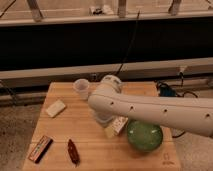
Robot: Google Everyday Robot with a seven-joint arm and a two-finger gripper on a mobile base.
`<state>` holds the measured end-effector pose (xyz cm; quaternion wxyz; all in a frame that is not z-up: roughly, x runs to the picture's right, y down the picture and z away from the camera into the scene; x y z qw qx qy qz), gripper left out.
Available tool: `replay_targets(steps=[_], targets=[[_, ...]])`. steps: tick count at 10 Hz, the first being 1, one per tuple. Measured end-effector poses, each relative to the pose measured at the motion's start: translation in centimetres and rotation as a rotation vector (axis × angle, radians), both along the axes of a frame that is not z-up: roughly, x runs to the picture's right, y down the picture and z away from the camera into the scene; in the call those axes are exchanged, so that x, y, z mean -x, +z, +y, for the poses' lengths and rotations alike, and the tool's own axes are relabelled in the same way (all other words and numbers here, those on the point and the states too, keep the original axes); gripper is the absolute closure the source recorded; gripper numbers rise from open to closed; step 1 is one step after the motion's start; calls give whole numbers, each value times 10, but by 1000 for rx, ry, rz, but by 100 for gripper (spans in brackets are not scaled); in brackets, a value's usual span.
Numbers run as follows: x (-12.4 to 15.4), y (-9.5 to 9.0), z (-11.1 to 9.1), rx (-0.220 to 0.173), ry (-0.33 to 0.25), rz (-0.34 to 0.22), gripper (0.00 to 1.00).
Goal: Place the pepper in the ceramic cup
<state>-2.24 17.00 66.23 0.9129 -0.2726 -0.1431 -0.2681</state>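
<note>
Wooden table [85, 131] holds everything. The pepper [73, 151] lies near its front edge, beside the brown bar [40, 148], touching nothing. The cup [81, 88] stands upright at the back, well apart from the pepper, just beside the white arm [150, 107]. The gripper [103, 120] hangs over the table's middle, near a pale bottle [116, 125] and the green bowl [144, 135]; whether it is open or closed I cannot tell
</note>
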Motion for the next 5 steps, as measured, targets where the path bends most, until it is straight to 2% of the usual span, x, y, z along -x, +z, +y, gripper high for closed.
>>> replay_targets(steps=[1, 5], targets=[[8, 3, 4, 9, 4, -19, 20], [39, 9, 22, 38, -41, -109, 20]])
